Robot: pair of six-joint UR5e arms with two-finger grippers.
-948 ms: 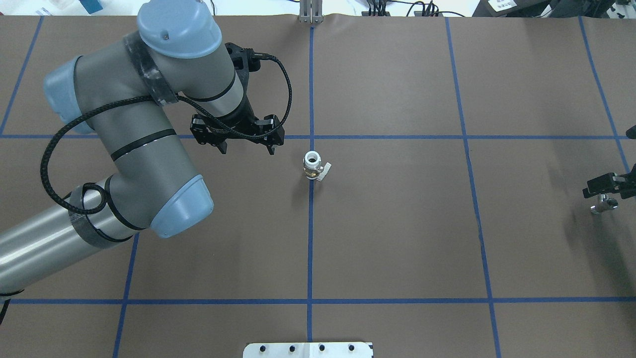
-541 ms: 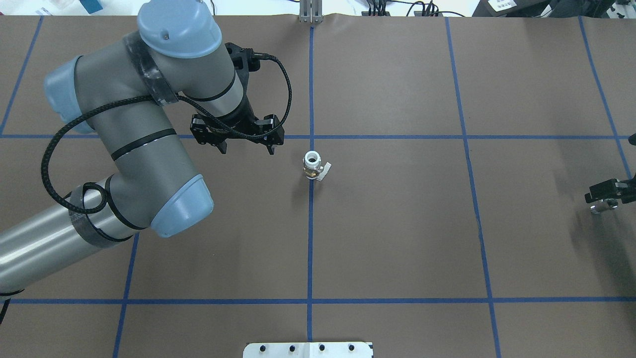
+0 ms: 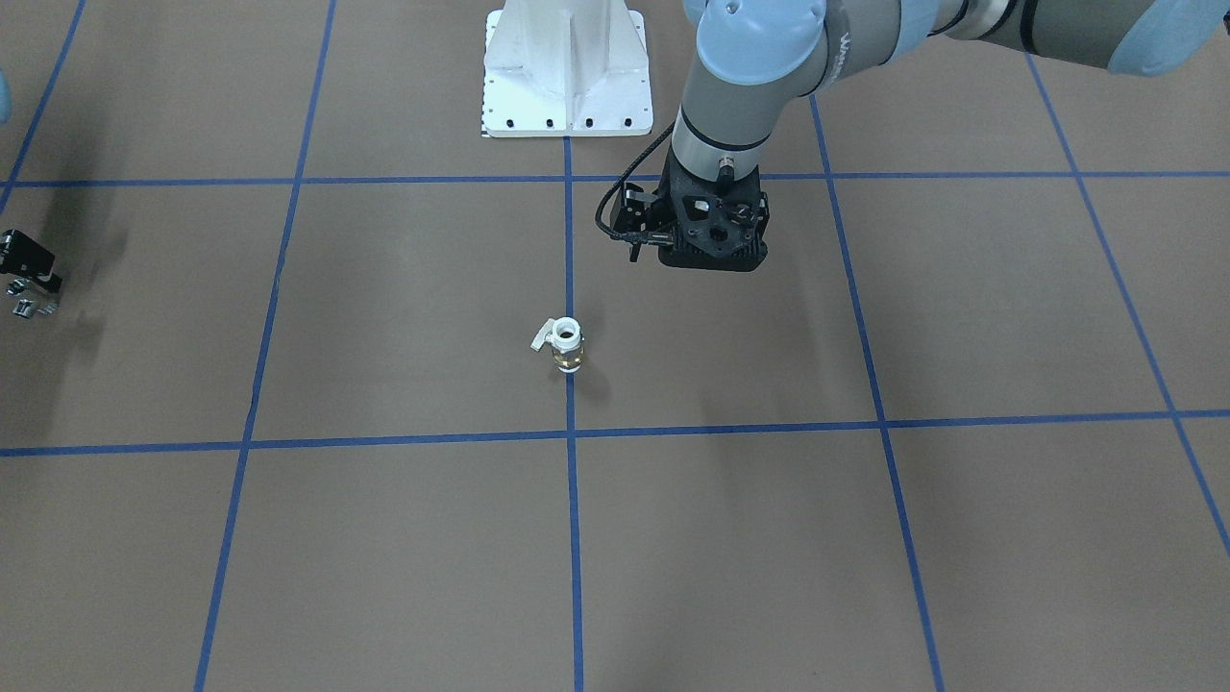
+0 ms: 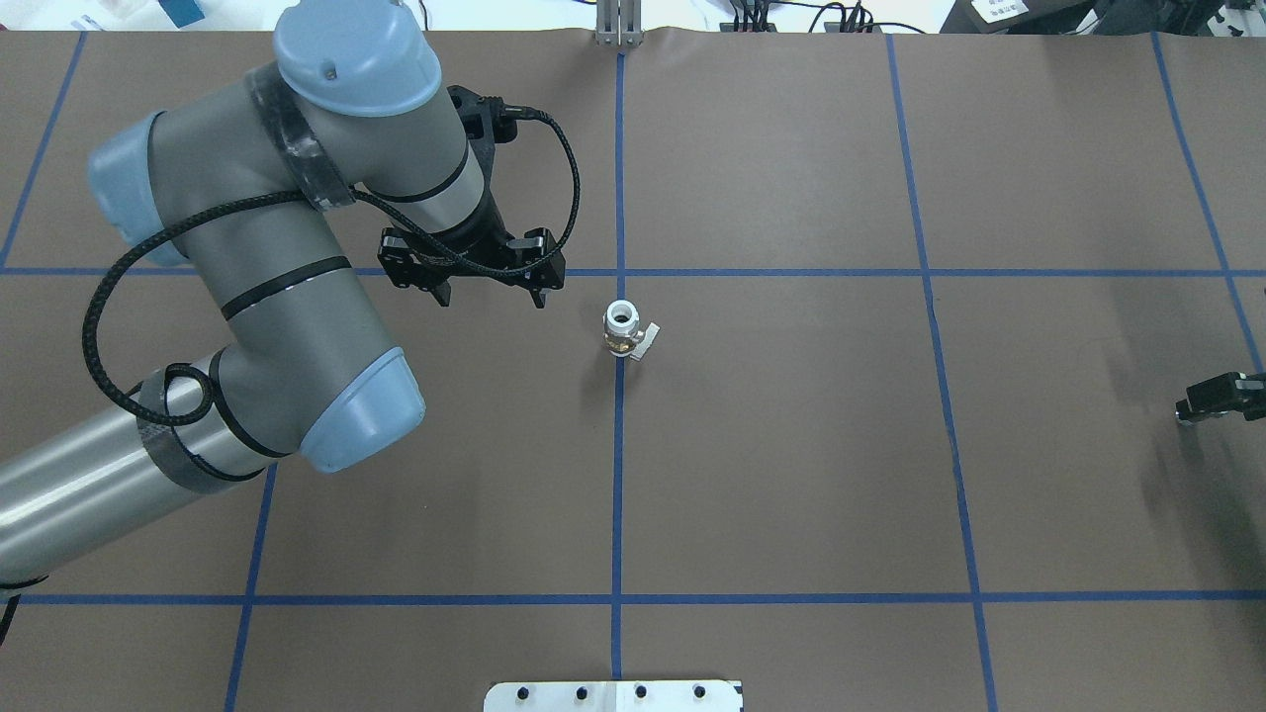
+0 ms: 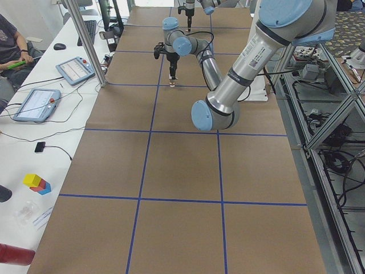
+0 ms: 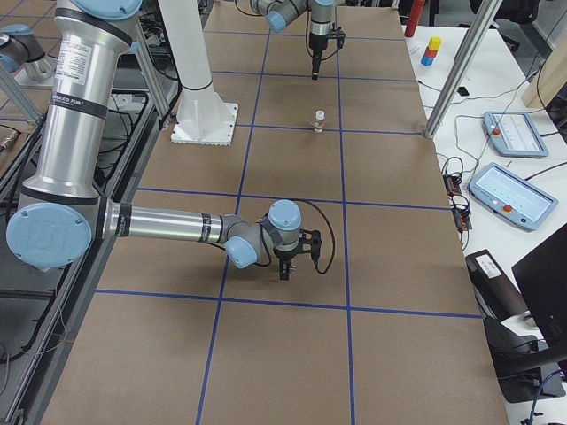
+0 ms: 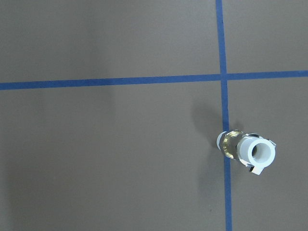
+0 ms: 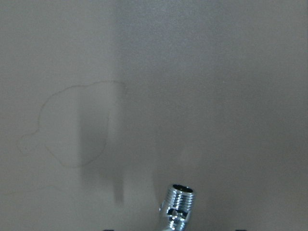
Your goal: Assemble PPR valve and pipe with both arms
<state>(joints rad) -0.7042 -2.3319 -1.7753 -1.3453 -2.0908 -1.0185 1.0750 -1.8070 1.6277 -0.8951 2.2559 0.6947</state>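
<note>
Soft, even light from above fills the brown bench (image 4: 791,445). The valve (image 4: 623,331) throws a short, faint shadow, and wider blurred shadows lie at the bench's right end. The right wrist view is dim and grey, yet the chrome pipe (image 8: 179,204) glints sharply.

A brown paper cover (image 4: 791,475) lies over the table, cut into big squares by blue tape lines (image 4: 617,494). A white bolted pedestal (image 3: 567,67) stands at 12 o'clock in the front-facing view. In the left-end view a white side bench (image 5: 14,171) runs down the 9 o'clock edge. It carries two grey tablets (image 5: 36,104), a black phone (image 5: 40,146) and, toward 8 o'clock, coloured blocks (image 5: 37,182). A metal post (image 5: 85,43) rises at 11 o'clock, near a person (image 5: 10,40) in a dark shirt.
</note>
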